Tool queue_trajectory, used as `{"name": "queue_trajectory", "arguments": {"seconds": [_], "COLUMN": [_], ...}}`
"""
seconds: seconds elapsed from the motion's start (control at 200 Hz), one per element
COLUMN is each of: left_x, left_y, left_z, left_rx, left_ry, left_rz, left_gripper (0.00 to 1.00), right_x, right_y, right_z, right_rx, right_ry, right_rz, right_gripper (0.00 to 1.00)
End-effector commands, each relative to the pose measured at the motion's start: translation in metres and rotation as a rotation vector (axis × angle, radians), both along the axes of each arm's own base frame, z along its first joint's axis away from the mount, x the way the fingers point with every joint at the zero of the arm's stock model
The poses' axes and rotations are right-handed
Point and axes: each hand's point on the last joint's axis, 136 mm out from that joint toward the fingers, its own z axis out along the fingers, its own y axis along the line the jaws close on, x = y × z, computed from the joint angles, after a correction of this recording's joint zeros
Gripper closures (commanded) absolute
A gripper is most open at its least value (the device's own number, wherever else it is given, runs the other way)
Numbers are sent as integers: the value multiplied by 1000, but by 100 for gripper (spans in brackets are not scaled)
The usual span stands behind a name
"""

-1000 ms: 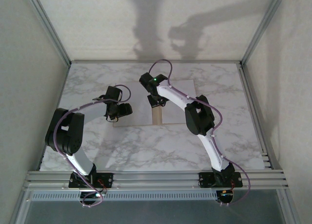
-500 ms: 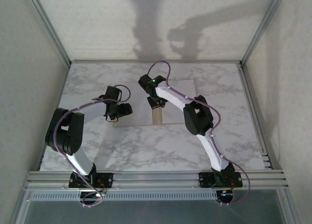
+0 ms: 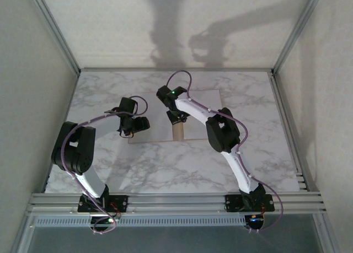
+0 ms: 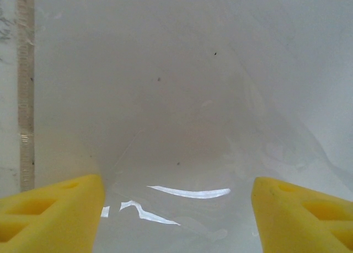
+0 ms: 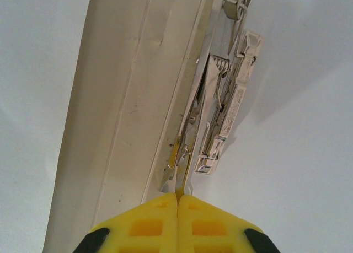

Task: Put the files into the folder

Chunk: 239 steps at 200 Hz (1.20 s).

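Gripper check, right arm first: the right gripper (image 5: 177,202) has its yellow tips pressed flat together with no gap between them. They sit at the near end of the metal clip (image 5: 223,115). A thin metal tongue of that clip runs down to the seam of the tips, but I cannot tell whether it is pinched there. The clip lies along the tan spine of the folder (image 5: 127,98), just to the spine's right, and white files (image 5: 298,165) lie on both sides of the spine.

The left gripper (image 4: 176,211) stands spread wide, with its yellow fingers (image 4: 49,214) well apart and nothing between them. Below it I see a white sheet with glossy highlights near the tips. A narrow tan strip runs along the left edge of that wrist view.

From the top camera, the folder lies open and flat on the marble table (image 3: 165,165), about mid-width and toward the far half. White sheets cover both leaves, and the tan spine shows between them. The right gripper hangs over the spine, and the left gripper is over the left leaf, near its left edge.
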Motion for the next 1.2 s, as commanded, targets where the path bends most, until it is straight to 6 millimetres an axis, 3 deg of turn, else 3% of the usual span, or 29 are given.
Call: {"name": "queue_trajectory", "arguments": {"seconds": [0.0,0.641,0.996,1.192], "left_x": [-7,-10,-11,-11], "left_y": [1,2,2,2], "left_z": [-11,-14,-15,-16], "left_rx": [-10,-9,-10,-9], "left_ry": [43,53,57,57], "left_rz": [-9,-8,-8,-7], "left_gripper": [29,29,29,29], "right_x": [-15,-18,-2,1], "right_y": [-18,-23,-12,-13], "right_z": [-51,-61,-31,-29], "right_rx": [-100,-132,-103,-123], "right_ry": [109,124,64,61], "right_rz": [-1,5,19,45], "right_gripper": [97,98,98,99]}}
